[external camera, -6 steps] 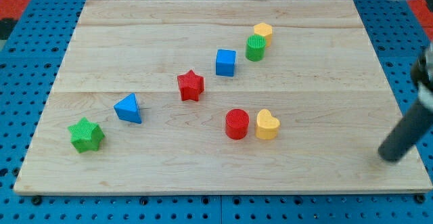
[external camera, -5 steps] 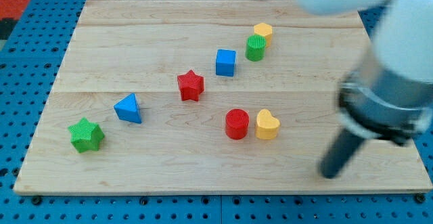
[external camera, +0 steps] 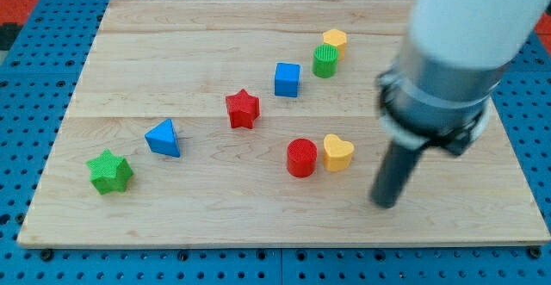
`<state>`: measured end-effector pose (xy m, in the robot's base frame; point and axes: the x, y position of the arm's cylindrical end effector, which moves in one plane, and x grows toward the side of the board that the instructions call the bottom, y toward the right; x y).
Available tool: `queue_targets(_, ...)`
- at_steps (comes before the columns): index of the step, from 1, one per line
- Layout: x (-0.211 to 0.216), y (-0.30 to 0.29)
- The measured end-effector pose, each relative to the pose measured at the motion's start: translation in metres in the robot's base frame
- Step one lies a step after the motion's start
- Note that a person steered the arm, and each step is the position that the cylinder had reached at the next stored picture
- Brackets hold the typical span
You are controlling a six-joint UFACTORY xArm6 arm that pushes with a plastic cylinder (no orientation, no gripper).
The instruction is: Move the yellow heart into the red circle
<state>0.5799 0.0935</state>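
The yellow heart (external camera: 337,151) lies on the wooden board (external camera: 172,44), right of centre toward the view's bottom. The red circle (external camera: 301,157) sits just to its left, their sides touching or nearly so. My tip (external camera: 385,202) is on the board to the lower right of the yellow heart, a short gap away and not touching it. The arm's pale body rises from it toward the view's top right.
A red star (external camera: 243,108) and a blue cube (external camera: 287,79) lie near the middle. A green cylinder (external camera: 325,61) and a yellow hexagon (external camera: 335,40) sit above them. A blue triangle (external camera: 163,138) and a green star (external camera: 109,172) lie at the left.
My tip has moved left across the board's right side, toward the yellow heart. The heart looks shifted slightly left and turned, now closer to the red circle.
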Motion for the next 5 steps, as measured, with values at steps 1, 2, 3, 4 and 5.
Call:
queue_targets(1, -0.024, -0.022)
queue_targets(2, -0.058, 0.017)
queue_targets(3, -0.092, 0.023)
queue_targets(4, -0.061, 0.000)
queue_targets(5, -0.059, -0.063)
